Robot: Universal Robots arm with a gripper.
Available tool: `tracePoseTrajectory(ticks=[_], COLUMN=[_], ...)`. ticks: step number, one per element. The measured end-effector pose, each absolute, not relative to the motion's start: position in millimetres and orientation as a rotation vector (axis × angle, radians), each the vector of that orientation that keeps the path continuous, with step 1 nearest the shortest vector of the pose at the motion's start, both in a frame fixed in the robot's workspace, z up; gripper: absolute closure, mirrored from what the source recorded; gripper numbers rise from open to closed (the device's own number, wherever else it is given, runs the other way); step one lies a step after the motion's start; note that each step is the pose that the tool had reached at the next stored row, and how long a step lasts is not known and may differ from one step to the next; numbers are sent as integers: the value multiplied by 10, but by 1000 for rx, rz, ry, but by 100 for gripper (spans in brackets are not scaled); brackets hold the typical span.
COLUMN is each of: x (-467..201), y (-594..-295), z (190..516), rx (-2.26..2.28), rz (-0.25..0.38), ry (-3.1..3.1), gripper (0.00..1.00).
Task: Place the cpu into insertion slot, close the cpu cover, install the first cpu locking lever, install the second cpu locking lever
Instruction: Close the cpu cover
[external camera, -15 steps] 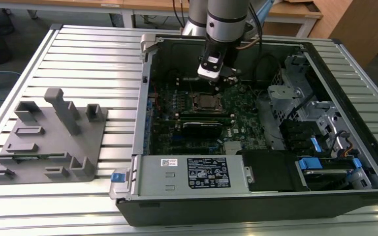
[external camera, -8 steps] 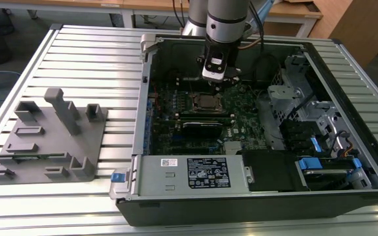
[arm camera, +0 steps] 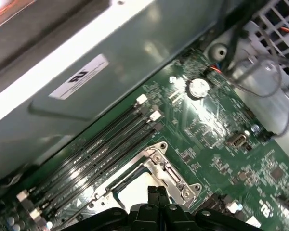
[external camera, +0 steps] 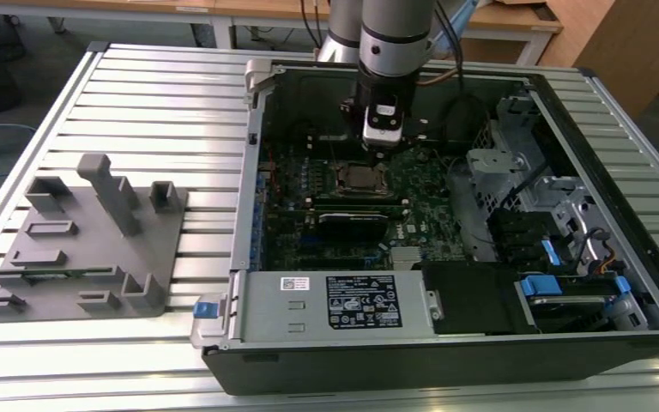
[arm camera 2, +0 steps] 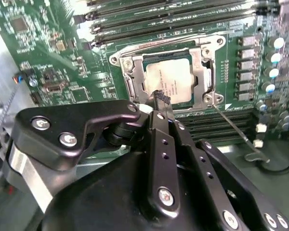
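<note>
The cpu (arm camera 2: 169, 79) lies in the insertion slot (external camera: 360, 178) on the green board, its pale silver face up. The silver cpu cover (arm camera 2: 201, 60) lies flat around it, framing the chip. One thin wire lever (arm camera 2: 235, 126) sticks out from the socket's corner across the board; a second wire runs along the socket's edge by the memory slots (arm camera 2: 169, 44). My gripper (arm camera 2: 160, 97) hangs just above the socket's edge, fingers pressed together with nothing between them. In the first wrist view the fingertips (arm camera: 156, 195) sit over the cover frame (arm camera: 166, 168).
The open computer case (external camera: 250, 103) lies on a slatted metal table. A grey power-supply box (external camera: 329, 300) fills its near side, drive cages (external camera: 513, 172) the exterior view's right. A grey fixture block (external camera: 89, 240) stands on the table at the exterior view's left.
</note>
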State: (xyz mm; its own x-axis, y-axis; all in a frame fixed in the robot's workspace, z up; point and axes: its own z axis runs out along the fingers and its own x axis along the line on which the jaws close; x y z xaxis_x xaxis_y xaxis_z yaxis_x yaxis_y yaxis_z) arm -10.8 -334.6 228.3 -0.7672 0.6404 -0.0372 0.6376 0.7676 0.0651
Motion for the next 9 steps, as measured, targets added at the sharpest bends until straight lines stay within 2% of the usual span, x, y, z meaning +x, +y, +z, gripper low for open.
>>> tracePoseTrajectory(ticks=[9], x=[-108], y=[-3346], z=[2260], rx=[808], rz=[82], ry=[2980], gripper=[89])
